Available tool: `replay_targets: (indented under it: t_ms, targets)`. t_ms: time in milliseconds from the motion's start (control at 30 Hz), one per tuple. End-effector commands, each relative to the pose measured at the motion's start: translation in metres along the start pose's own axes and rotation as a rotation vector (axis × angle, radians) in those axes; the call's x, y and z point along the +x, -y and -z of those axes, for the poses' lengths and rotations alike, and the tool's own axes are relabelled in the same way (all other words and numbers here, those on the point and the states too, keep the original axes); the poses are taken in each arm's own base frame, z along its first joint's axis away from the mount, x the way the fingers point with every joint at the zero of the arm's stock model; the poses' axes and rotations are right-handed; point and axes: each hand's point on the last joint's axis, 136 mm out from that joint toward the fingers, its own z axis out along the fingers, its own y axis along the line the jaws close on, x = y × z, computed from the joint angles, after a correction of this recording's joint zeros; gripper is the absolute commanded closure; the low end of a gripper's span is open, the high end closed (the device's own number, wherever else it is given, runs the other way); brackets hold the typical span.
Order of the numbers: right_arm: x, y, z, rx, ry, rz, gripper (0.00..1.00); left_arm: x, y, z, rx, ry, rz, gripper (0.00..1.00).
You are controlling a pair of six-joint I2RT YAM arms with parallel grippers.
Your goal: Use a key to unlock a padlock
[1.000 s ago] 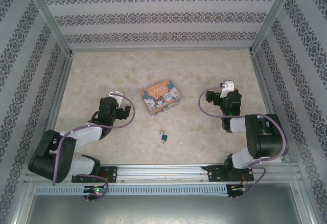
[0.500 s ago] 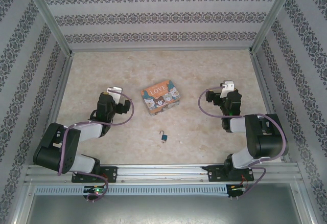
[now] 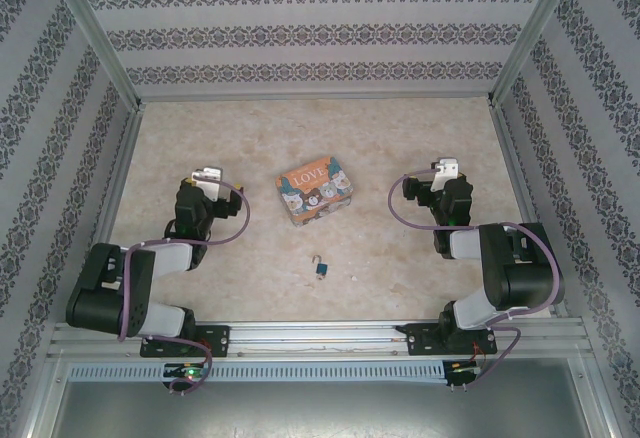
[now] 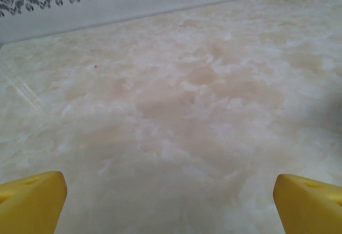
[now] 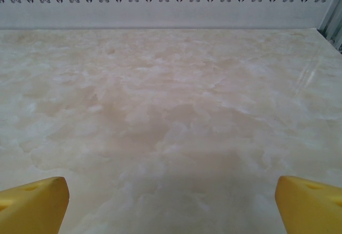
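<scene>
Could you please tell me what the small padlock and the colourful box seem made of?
Padlock: probably metal, teal painted body and pale metallic-looking loop. Box: possibly printed tin, judging by its crisp edges and colourful lid; cardboard cannot be excluded.

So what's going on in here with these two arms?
Nothing is being held yet. The left gripper and the right gripper are both open and empty, poised over the table. A small blue padlock lies between the arms, untouched, just in front of a colourful LOVE tin.
</scene>
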Motion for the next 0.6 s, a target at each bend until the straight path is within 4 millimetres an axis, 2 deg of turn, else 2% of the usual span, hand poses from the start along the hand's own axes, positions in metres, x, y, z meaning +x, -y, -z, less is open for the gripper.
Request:
replay_targets:
  t_ms: [0, 100, 233, 333, 500, 567]
  targets:
    - [-0.007, 0.005, -0.002, 0.021, 0.018, -0.013, 0.02, -0.004, -0.011, 0.0, -0.027, 0.109, 0.043, 0.01]
    - [-0.007, 0.005, -0.002, 0.02, 0.019, -0.016, 0.02, 0.006, -0.015, -0.001, -0.039, 0.144, 0.062, 0.01]
    - [-0.006, 0.005, -0.002, 0.019, 0.018, -0.015, 0.01, 0.007, -0.019, 0.001, -0.047, 0.145, 0.085, 0.01]
    - [-0.007, 0.006, -0.002, 0.02, 0.019, -0.016, 0.02, 0.007, -0.021, -0.006, -0.049, 0.118, 0.091, 0.01]
    - [-0.007, 0.006, -0.002, 0.02, 0.02, -0.017, 0.02, 0.013, -0.026, -0.028, -0.045, -0.018, 0.119, 0.01]
    - [-0.007, 0.006, -0.002, 0.021, 0.018, -0.017, 0.02, 0.012, -0.03, -0.028, -0.038, -0.004, 0.137, 0.01]
